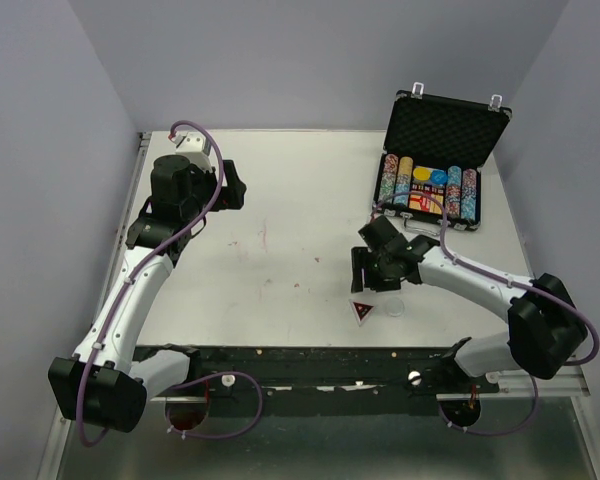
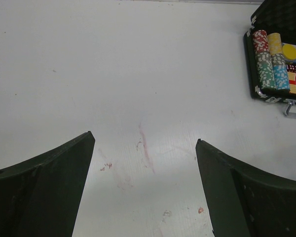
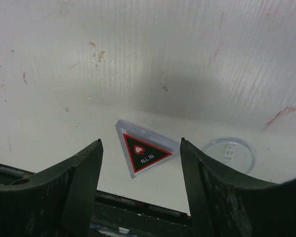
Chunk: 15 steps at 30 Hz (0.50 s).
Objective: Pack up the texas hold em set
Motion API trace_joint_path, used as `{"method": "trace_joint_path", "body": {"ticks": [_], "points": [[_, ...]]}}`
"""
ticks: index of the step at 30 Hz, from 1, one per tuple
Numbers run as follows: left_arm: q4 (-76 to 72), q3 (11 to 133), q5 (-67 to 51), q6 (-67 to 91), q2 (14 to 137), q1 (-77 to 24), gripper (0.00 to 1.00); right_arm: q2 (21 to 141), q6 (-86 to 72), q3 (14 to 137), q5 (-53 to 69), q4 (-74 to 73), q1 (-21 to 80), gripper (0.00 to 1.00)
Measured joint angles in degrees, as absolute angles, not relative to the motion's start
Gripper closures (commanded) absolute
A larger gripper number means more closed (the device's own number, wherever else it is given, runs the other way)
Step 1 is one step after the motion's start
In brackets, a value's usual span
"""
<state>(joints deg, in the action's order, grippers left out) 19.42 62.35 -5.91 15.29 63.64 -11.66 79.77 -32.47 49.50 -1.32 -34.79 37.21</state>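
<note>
Fingers (image 3: 84,182) on my right gripper (image 3: 140,144) stand spread and hold nothing, and the triangular button (image 3: 145,154) (the one marked ALL IN) lies flat on the surface (image 3: 138,59) in the gap between them. My left gripper (image 2: 144,137) is likewise spread and empty, over a bare stretch well apart from everything.

The briefcase (image 1: 445,125) sits open at the far right corner, lid up, with the chip rows (image 1: 427,190) already in their slots. The triangle and the round clear disc (image 3: 229,154) just beside it are what remain outside.

My worry is the edge. The triangle lies near the near rim of the surface, with the dark rail (image 3: 138,207) right below it. It is thin and flat, so I judge my fingertips may slide over it instead of catching its sides. A scrape toward me could push it off the rim. If I close off-centre on its slanted sides, it may twist and squirt out. I could also nudge the clear disc, which is hard to see. After that, the carry to the case is long, and a weak pinch might drop the piece.
</note>
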Motion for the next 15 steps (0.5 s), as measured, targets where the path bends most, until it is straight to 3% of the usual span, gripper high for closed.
{"method": "trace_joint_path", "body": {"ticks": [15], "points": [[19.42,62.35,-6.22,15.53,63.64,-11.66,0.01,78.87,-37.87,45.08,-4.8,-36.12,42.59,0.25]]}}
